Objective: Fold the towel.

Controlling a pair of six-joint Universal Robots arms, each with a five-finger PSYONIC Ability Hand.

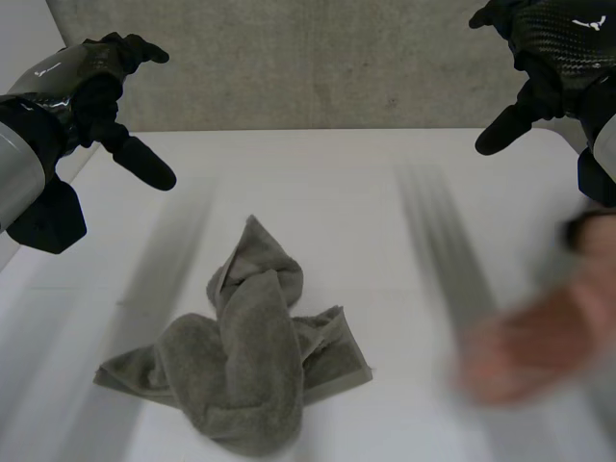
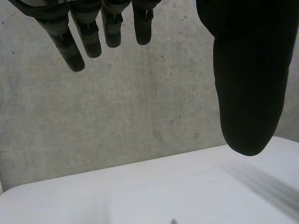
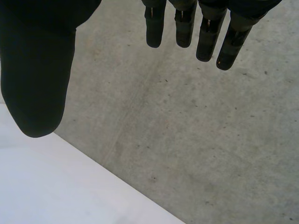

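Observation:
A grey towel (image 1: 245,361) lies crumpled in a heap on the white table (image 1: 337,192), near the front and a little left of the middle. My left hand (image 1: 91,91) is raised at the far left, well above and behind the towel, open and empty, with its fingers (image 2: 70,46) straight and its thumb (image 2: 250,84) apart. My right hand (image 1: 544,58) hangs high at the far right, also open and empty, its fingers (image 3: 205,37) straight and its thumb (image 3: 37,79) spread wide.
A person's hand (image 1: 539,346) moves over the table at the right, near the front edge, to the right of the towel. A grey concrete wall (image 1: 318,67) stands behind the table's far edge.

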